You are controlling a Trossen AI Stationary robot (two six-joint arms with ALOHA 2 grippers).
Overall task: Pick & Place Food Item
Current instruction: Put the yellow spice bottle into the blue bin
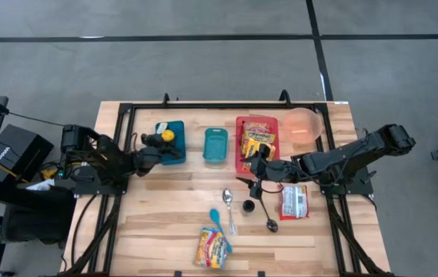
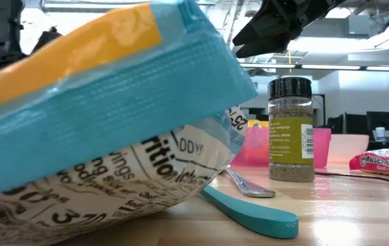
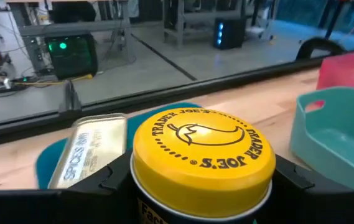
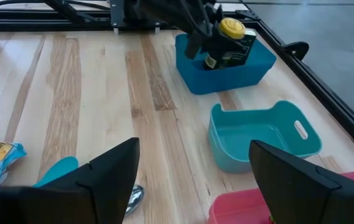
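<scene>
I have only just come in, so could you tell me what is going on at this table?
The left pincer is closed on a yellow-lidded Trader Joe's jar in the dark blue bin, which also holds a spice tin. The right pincer hangs open near the middle of the table, holding nothing, close to the pepper shaker. A teal bin, a red bin of snack packets and a pink bowl stand along the back; spoons and two snack bags lie in front.

Teal spoon (image 1: 214, 216) beside metal spoon (image 1: 229, 208).
</scene>
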